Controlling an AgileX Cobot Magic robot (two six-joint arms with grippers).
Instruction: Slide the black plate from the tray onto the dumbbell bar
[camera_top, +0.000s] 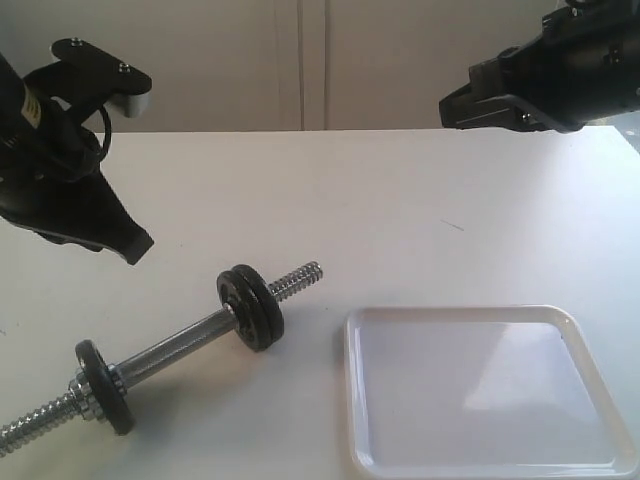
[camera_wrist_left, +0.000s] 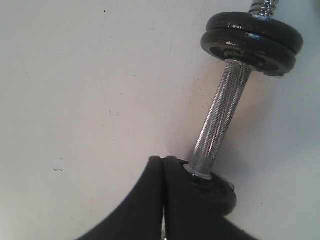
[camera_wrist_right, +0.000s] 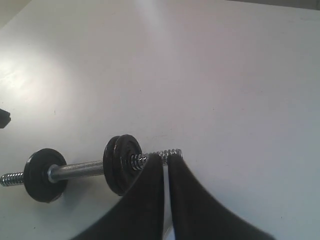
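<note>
On the table, near the tray: dumbbell bar lying with black plate threaded on, judged outermost of the paired discs. Tray holding nothing. Left gripper and right gripper raised, jaws closed on nothing. Plate heavy, rigid, rough-surfaced; grip across the rim

Both arms hang in the air. The left hand slants down toward the middle, pinched tight with nothing in it. The right hand sits higher, pointing left, likewise closed and empty.

Robot lab: plain white table
</note>
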